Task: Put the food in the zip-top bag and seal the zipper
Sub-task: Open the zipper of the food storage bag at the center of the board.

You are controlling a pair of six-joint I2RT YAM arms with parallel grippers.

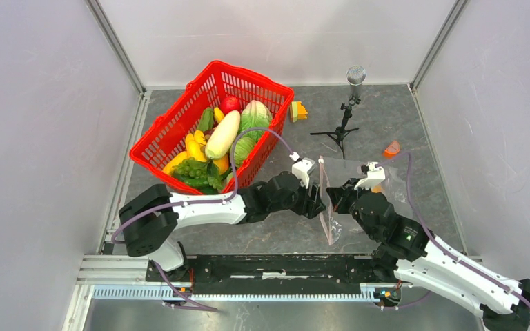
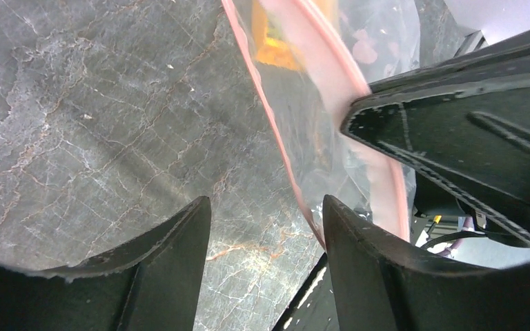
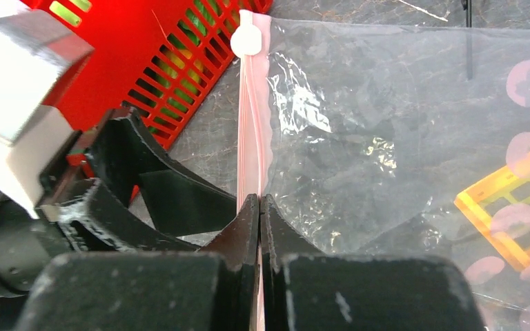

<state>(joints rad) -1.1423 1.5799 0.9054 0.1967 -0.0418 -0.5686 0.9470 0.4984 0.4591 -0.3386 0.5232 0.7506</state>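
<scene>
The right hand [image 3: 259, 203] was pinched shut on the zipper [image 3: 252, 124] of the zip-top bag [image 3: 386, 103]. The left hand [image 2: 266, 203] stood partly open just beside that strip, gripping nothing. The food [image 1: 222, 134] lay in the bag, so only sealing seemingly remained.

With the left gripper [image 1: 317, 203] and the right gripper [image 1: 334, 197] nose to nose at the zip-top bag [image 1: 345, 171], nothing passes between them; the red basket [image 1: 169, 131] blocks the far left, a microphone stand [image 1: 345, 121] the far middle, and open table [image 1: 435, 124] remains on the right.
</scene>
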